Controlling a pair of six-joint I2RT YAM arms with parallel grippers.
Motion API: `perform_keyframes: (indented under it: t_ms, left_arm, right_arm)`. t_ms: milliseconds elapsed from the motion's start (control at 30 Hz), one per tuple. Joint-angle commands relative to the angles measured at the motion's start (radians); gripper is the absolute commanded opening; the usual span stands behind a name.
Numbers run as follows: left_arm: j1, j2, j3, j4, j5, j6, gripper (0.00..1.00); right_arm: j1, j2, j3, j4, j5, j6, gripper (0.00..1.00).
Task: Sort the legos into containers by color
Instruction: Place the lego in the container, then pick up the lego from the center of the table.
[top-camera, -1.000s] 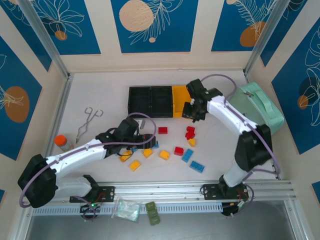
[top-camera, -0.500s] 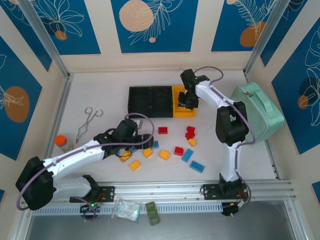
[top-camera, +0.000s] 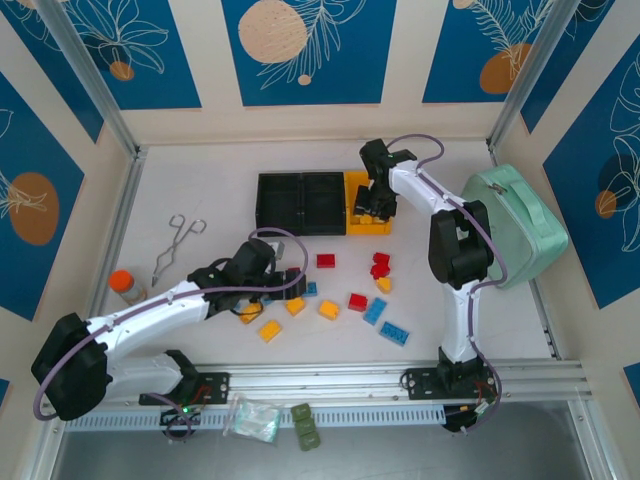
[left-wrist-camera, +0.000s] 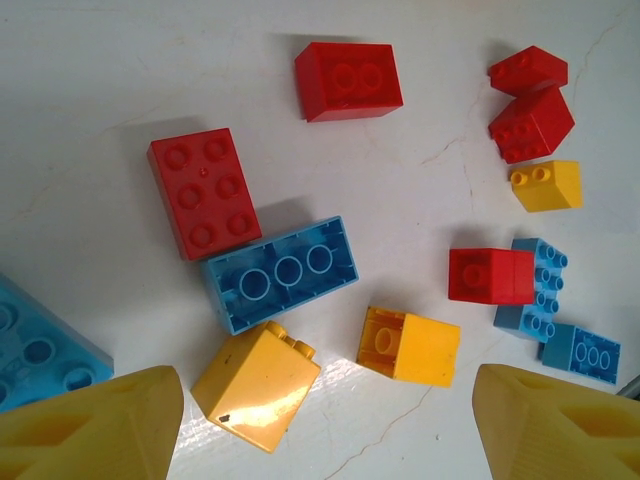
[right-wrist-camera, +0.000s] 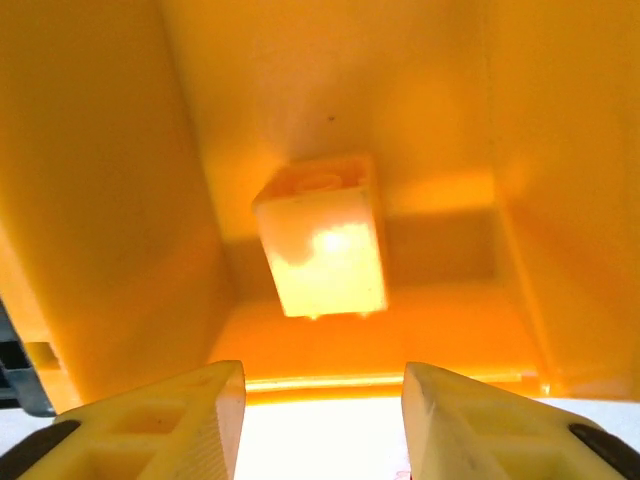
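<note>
Item: yellow brick (right-wrist-camera: 325, 240), loose inside yellow bin (right-wrist-camera: 100, 150) beneath your right gripper (right-wrist-camera: 318, 400), jaws parted and empty; left gripper (left-wrist-camera: 325, 425) spread empty above scattered legos (left-wrist-camera: 285, 272); hazard: lift out crooked and you clip the bin wall.

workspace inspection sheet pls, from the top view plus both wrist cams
surface: white table, with fine cracks showing in the left wrist view
job's things: red, blue and yellow legos lie loose mid-table; one yellow brick lies inside the yellow bin; the two black bins are joined beside it, contents cannot be told
clutter: tongs, orange-capped bottle, mint-green case, plastic bag, olive-green blocks
hands: left hand open above the loose bricks; right hand open over the yellow bin, holding nothing
cables: a purple cable loops along each arm
surroundings: blue leaf-print wall panels
</note>
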Motion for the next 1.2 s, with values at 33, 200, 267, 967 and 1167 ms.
perform_keyframes:
  t_ms: [33, 200, 267, 967, 1167]
  left_arm:
    - [-0.009, -0.022, -0.011, -0.027, -0.030, -0.020, 0.76]
    - [-0.009, -0.027, -0.007, -0.039, -0.045, -0.018, 0.76]
    - [-0.009, -0.027, -0.003, -0.049, -0.052, -0.016, 0.76]
    - [0.003, -0.038, 0.050, -0.314, -0.217, -0.032, 0.76]
    - [0.039, -0.029, 0.072, -0.386, -0.276, -0.032, 0.76]
  right_arm:
    - [0.005, -0.023, 0.025, -0.021, 0.000, -0.005, 0.47]
    - [0.016, -0.124, -0.035, 0.005, -0.002, 0.000, 0.47]
    - [0.026, -0.176, -0.077, 0.017, 0.003, 0.003, 0.47]
    - [0.173, -0.783, -0.696, 0.223, -0.076, 0.088, 0.47]
    - [0.225, -0.873, -0.813, 0.261, -0.077, 0.143, 0.49]
